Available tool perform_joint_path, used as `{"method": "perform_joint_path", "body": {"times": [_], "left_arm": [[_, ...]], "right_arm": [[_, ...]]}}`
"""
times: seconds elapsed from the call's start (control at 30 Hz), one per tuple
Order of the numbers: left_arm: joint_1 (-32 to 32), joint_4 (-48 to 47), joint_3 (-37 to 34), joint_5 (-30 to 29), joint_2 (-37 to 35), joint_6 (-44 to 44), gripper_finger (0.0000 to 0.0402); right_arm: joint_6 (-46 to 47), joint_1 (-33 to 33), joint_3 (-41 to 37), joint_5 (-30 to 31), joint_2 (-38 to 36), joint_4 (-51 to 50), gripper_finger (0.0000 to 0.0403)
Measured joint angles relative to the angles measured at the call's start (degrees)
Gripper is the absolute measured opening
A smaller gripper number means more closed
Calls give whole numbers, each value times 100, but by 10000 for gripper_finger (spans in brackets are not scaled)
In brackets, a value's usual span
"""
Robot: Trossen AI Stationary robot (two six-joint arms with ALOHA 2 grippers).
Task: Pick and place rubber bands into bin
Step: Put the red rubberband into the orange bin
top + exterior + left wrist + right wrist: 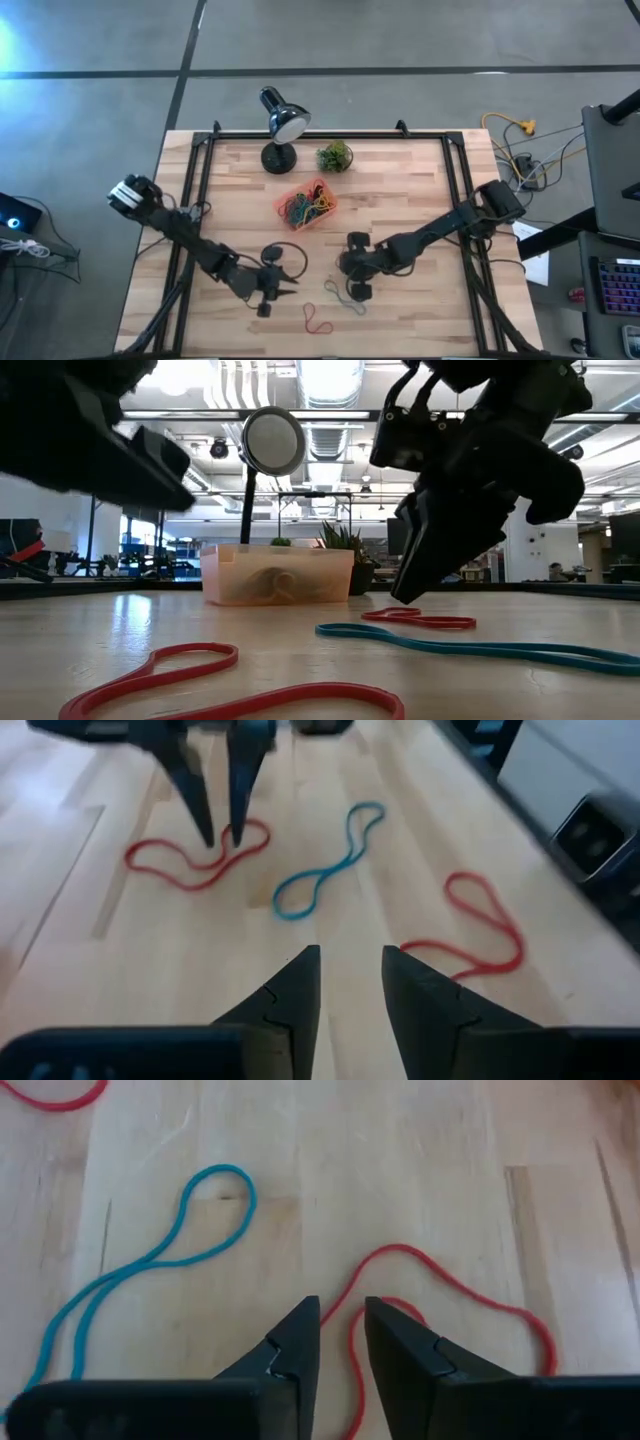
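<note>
Straddling a thin red rubber band (440, 1295), right gripper (341, 1320) tips.

Left claw (345, 982) slightly parted, blue band (325, 863), two red bands (196, 859), right claw (220, 805) beyond

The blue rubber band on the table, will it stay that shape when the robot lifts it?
Probably not. The blue rubber band is thin and lies flat in a loose, pinched figure-eight, so it looks floppy and would likely droop from the right hand. It also seems very light, so a nudge might slide it across the smooth wood.
</note>
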Motion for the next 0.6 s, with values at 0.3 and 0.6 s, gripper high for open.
{"method": "perform_joint_path", "body": {"times": [0.3,0.6], "left_arm": [[50,0,-35,-21,61,158,94],[50,7,-31,-17,39,158,94]], "right_arm": [[309,-26,-22,11,0,-15,121],[582,-32,-91,-163,63,-18,159]]}}
